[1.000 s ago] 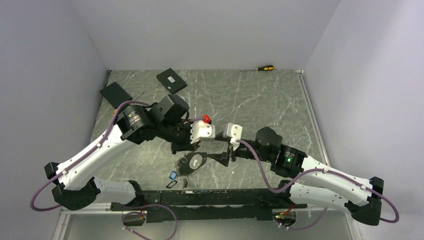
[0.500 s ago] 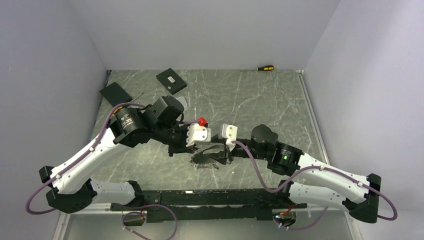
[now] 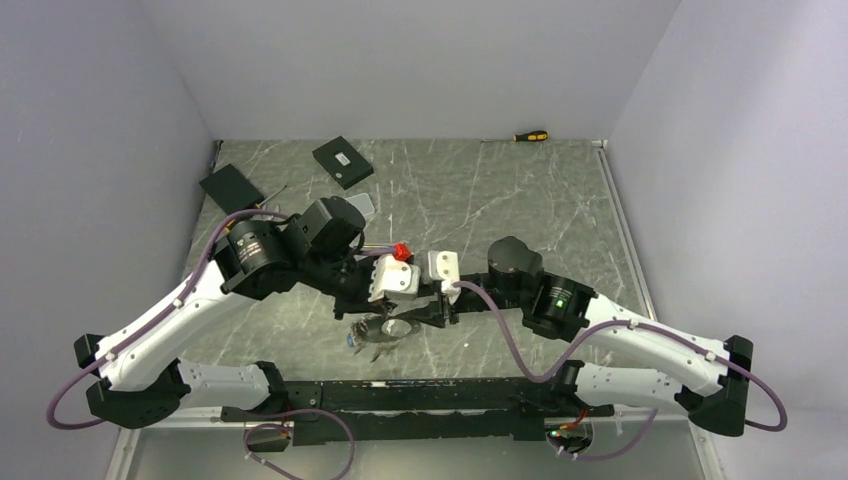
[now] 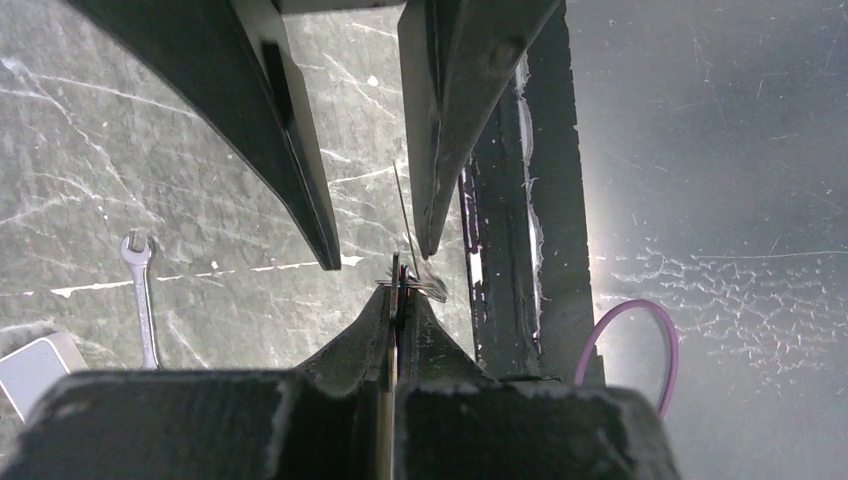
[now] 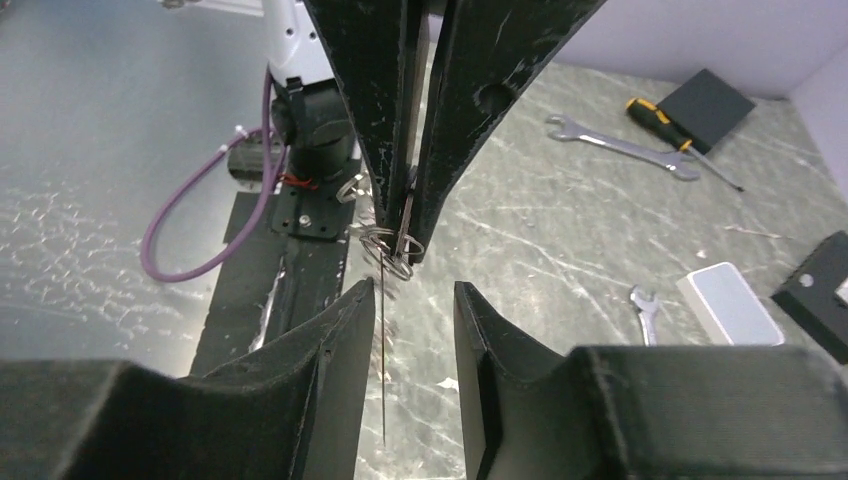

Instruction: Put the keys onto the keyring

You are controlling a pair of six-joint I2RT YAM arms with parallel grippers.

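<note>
Silver thin wire keyring (image 3: 392, 327) — several small loops — is held over the grey marbled table (image 3: 500, 200), between the 2 arms. A bunch of tiny silver metal keys (image 3: 360, 338) fringes its left-arm side, too small to count. The left gripper (image 4: 400, 288) is pinched tight on the wire, fingers together. The right gripper (image 5: 415, 300) stands part open, its 2 fingers straddling the wire — whether either touches it I cannot tell.
</note>
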